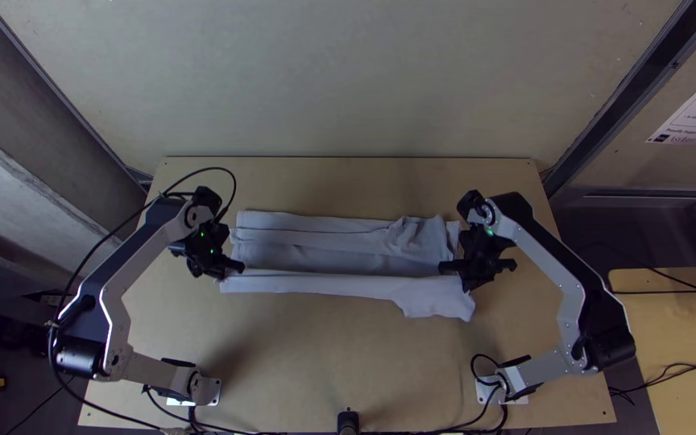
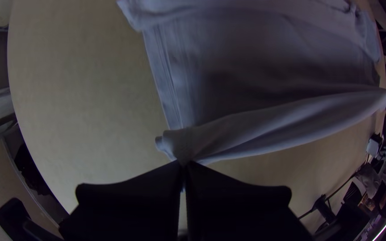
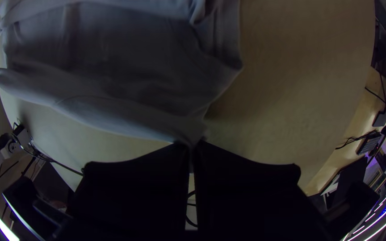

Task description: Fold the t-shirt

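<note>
Tabletop [image 1: 300,346] surrounds our t-shirt [image 1: 324,262], giving us room on its near side. Angled inward, our left gripper [image 1: 224,271] and right gripper [image 1: 455,275] each pinch one end of its near edge.

There are two arms [image 1: 143,250], two pincers [image 1: 232,270], one t-shirt [image 1: 324,262], two tabletops [image 1: 300,362].

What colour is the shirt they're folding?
The t-shirt is plain white to pale grey; the top view shows it best.

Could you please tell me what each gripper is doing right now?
Left gripper: closed, holding the t-shirt's near edge.
Right gripper: closed, holding that edge's other end.
</note>
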Controlling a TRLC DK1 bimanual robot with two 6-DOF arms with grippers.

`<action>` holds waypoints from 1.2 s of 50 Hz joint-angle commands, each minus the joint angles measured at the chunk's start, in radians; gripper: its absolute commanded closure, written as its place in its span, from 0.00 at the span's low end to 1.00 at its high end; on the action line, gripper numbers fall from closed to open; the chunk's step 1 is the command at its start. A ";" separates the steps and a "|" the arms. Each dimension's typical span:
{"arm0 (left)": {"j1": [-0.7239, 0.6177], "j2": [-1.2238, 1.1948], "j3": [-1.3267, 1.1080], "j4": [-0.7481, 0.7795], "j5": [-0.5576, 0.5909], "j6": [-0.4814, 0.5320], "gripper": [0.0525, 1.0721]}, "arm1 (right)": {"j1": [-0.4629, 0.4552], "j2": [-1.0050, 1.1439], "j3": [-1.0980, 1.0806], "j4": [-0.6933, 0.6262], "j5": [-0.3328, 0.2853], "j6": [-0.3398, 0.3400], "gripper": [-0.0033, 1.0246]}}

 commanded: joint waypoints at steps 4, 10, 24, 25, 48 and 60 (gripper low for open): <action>0.030 0.097 0.144 0.003 -0.007 0.009 0.97 | -0.029 0.097 0.119 -0.034 0.036 -0.025 0.98; 0.036 0.179 0.258 0.008 -0.006 0.004 0.97 | -0.047 0.163 0.197 -0.035 0.036 -0.030 0.98; 0.042 0.363 0.498 -0.003 -0.004 0.013 0.97 | -0.087 0.334 0.421 -0.041 0.048 -0.030 0.97; 0.042 0.375 0.515 -0.005 -0.004 0.013 0.97 | -0.090 0.346 0.438 -0.041 0.049 -0.030 0.97; 0.051 0.590 0.781 -0.032 0.005 -0.011 0.05 | -0.152 0.573 0.757 -0.049 0.053 0.033 0.03; 0.142 0.559 0.761 -0.009 0.229 -0.044 0.05 | -0.196 0.502 0.797 -0.049 0.036 0.061 0.03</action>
